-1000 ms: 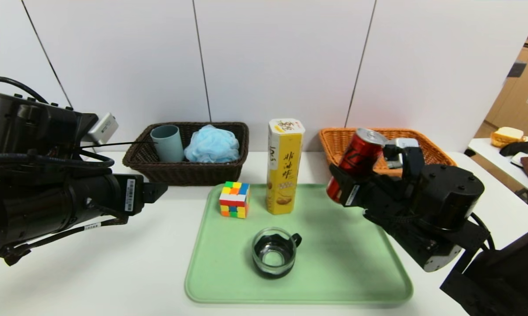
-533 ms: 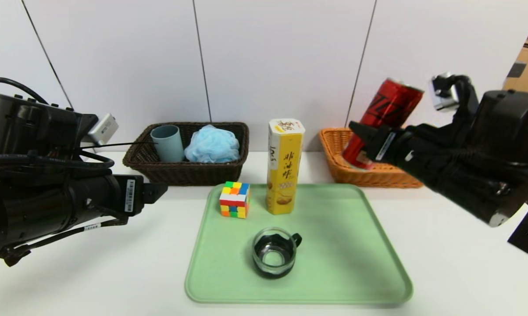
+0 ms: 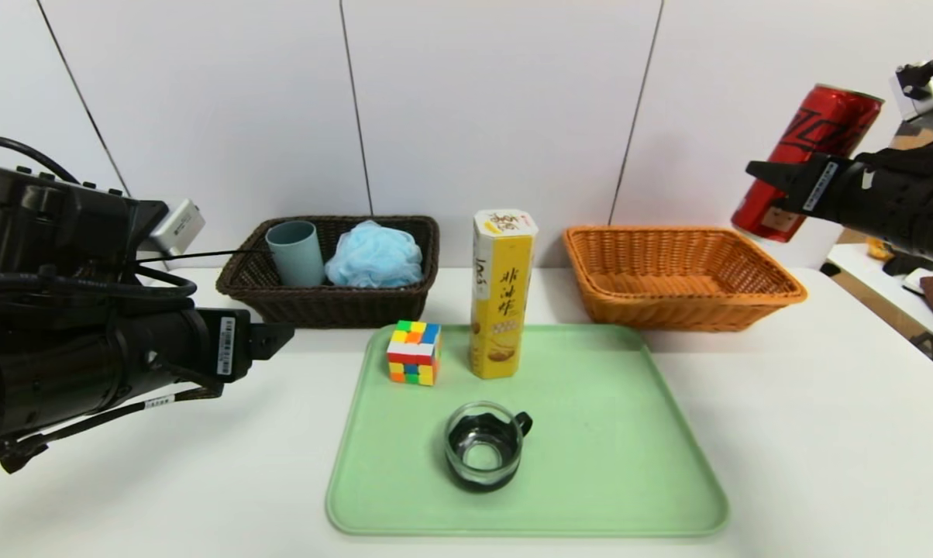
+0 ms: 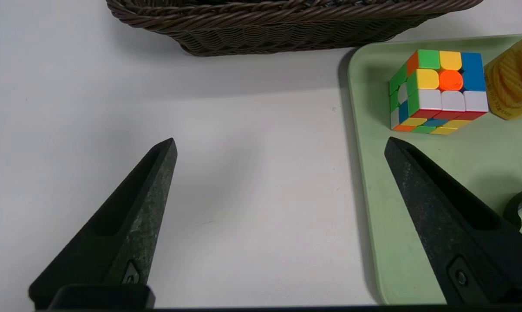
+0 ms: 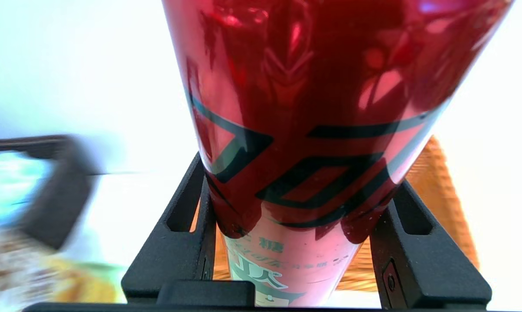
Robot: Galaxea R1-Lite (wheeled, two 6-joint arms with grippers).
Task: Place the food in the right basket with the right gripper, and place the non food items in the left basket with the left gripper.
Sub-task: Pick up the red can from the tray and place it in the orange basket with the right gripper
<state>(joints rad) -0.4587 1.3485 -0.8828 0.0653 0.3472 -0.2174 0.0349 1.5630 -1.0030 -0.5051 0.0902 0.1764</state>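
Item: red drink can [image 3: 809,161], held in the upper right of the head view by the right gripper [image 3: 776,180], whose fingers are clamped on its lower body; in the right wrist view the can [image 5: 313,130] is seen wedged between both fingers [image 5: 181,242]. The long axis is tilted, silver top leaning up and to the right

Key relation: the orange-tan basket [image 3: 776,291] lies below and to the left of the can, well apart; a descent toward frame centre is judged necessary before release. The can's base is visible below the gripper

Item: left gripper [image 4: 278,208], recorded at the left of the head view, fingers spread wide with nothing between them, over bare table [image 3: 125,480]. The puzzle cube [image 4: 438,93] lies just beyond its right-hand fingertip, on the green tray [image 3: 621,480], so it is the nearer arm for this item

Also on the tray: yellow snack carton [image 3: 501,294], upright; glass mug [image 3: 483,446]. In the dark basket [image 3: 319,306]: plastic cup [image 3: 296,252], bath sponge [image 3: 375,254]

Hidden: right arm largely cut off at the frame edge
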